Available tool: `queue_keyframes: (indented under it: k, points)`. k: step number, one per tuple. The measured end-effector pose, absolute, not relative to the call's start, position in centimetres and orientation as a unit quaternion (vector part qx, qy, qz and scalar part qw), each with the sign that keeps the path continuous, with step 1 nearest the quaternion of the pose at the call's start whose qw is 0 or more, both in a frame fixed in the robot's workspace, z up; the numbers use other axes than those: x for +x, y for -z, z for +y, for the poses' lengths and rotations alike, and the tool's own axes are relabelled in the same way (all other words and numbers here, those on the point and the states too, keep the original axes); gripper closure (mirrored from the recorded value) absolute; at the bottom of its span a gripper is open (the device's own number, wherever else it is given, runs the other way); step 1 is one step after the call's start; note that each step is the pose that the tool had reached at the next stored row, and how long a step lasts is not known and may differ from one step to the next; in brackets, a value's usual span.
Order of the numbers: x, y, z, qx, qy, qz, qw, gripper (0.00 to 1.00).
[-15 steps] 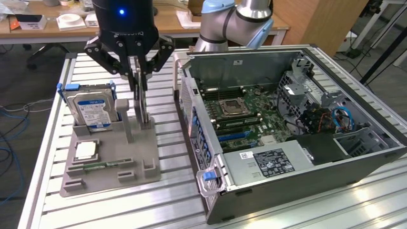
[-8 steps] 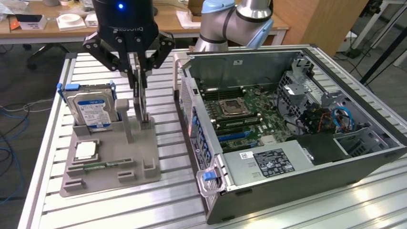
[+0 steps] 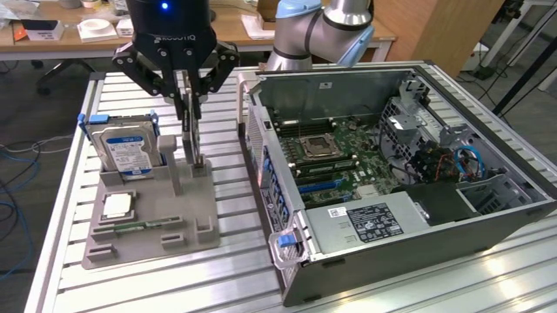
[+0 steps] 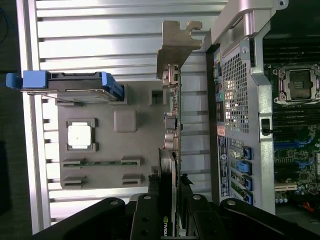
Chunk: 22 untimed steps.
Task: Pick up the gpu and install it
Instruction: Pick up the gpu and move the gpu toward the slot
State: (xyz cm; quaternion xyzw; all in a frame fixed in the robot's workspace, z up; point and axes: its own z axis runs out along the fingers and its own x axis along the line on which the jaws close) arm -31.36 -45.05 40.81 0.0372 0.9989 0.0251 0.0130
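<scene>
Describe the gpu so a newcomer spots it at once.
Beside the open computer case, toward the exterior view's left, sits a grey parts holder. The gpu stands on edge over it, clamped in the gripper. Unlike the boxy blue-labelled hard drive, it is a thin dark card.

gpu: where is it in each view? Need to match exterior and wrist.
Exterior view: the gpu stands edge-on in the gripper, over the grey holder, to the exterior view's left of the computer case.
Wrist view: the gpu runs edge-on out from the gripper, between holder and case.
Shared landmark: the blue-railed hard drive.
</scene>
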Motion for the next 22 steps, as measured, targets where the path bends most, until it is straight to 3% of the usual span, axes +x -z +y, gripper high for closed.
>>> queue_keyframes:
  k: [22]
  points:
    - [-31.35, -41.37, -45.04, 0.037, -0.025, 0.999, 0.013, 0.74]
